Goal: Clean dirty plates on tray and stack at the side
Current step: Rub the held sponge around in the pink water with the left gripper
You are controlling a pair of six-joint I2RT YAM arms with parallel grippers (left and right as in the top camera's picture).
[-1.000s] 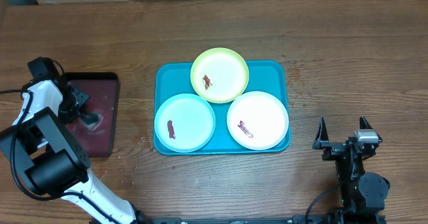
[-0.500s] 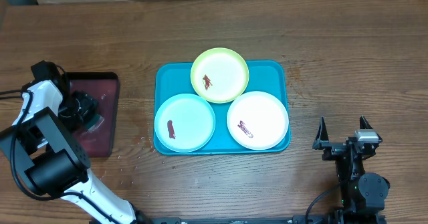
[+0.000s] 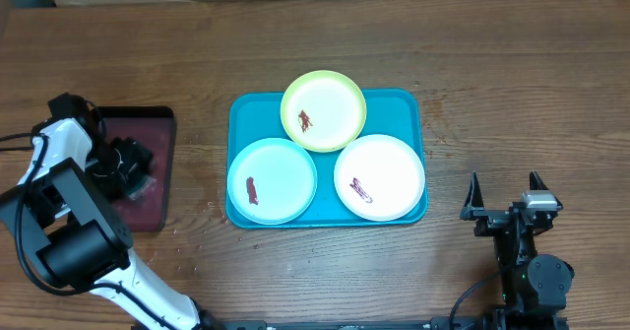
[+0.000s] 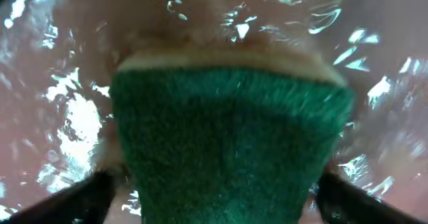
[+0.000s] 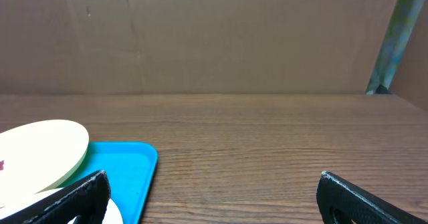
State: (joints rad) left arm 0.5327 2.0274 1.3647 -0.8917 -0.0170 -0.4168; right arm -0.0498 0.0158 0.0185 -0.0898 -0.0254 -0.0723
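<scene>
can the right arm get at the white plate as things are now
Probably yes. The white plate lies at the tray's right end, nearest the open right pincer, and nothing stands on the table between them.

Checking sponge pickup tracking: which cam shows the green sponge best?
Left wrist. The green sponge fills the frame, sitting inside the open left tool. Overhead: that tool covers it almost entirely, over the maroon tray. Right wrist: sponge not in view, only the table, the teal tray and parts of two pale plates.
</scene>
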